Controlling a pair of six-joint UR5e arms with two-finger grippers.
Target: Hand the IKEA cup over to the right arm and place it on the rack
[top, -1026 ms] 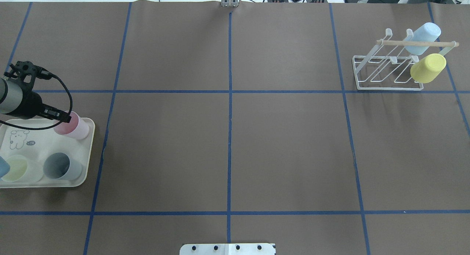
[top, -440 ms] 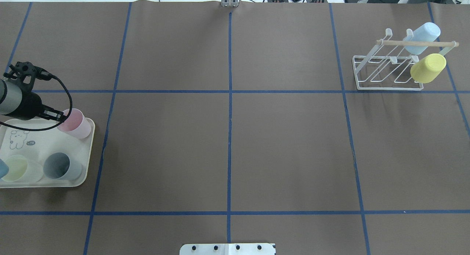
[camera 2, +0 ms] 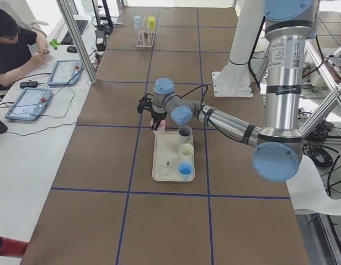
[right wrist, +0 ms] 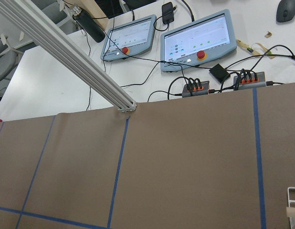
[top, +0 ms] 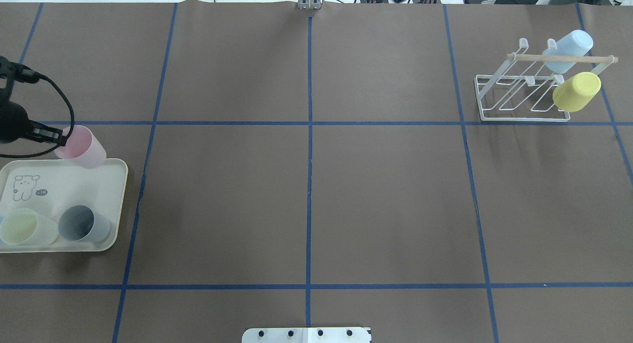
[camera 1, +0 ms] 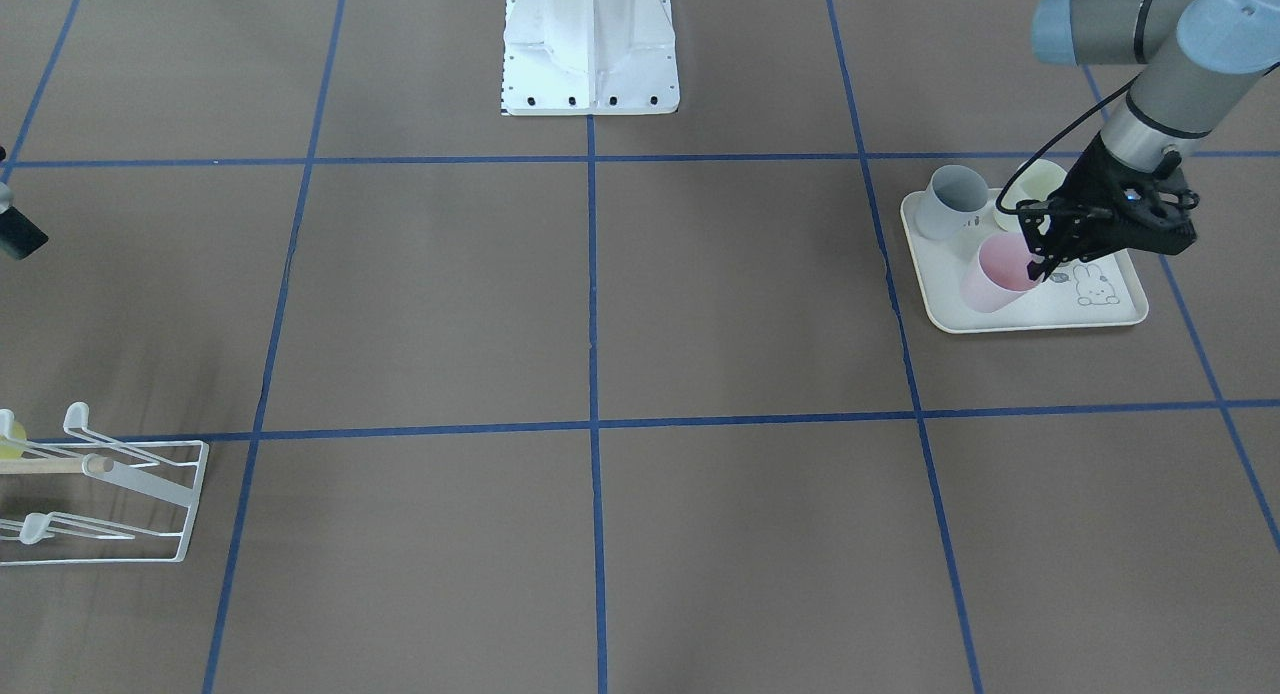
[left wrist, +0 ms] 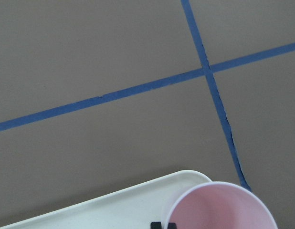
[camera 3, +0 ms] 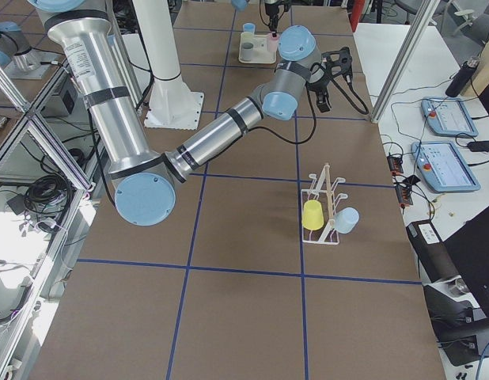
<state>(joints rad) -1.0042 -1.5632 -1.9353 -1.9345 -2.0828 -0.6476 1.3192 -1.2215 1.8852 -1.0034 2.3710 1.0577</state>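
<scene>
Left gripper [camera 1: 1045, 264] pinches the pink cup [camera 1: 995, 274] by its rim, tilted above the tray [camera 1: 1010, 322] corner. Pickup seems done; next, carry it centreward to the right gripper [camera 3: 330, 75], whose jaws I cannot make out, with the rack [top: 519, 98] beyond.

Six views, one counter [top: 385, 199]
We look down from behind and opposite, along from both ends, close from each wrist; all four wide views share the rack [top: 526, 58].
</scene>
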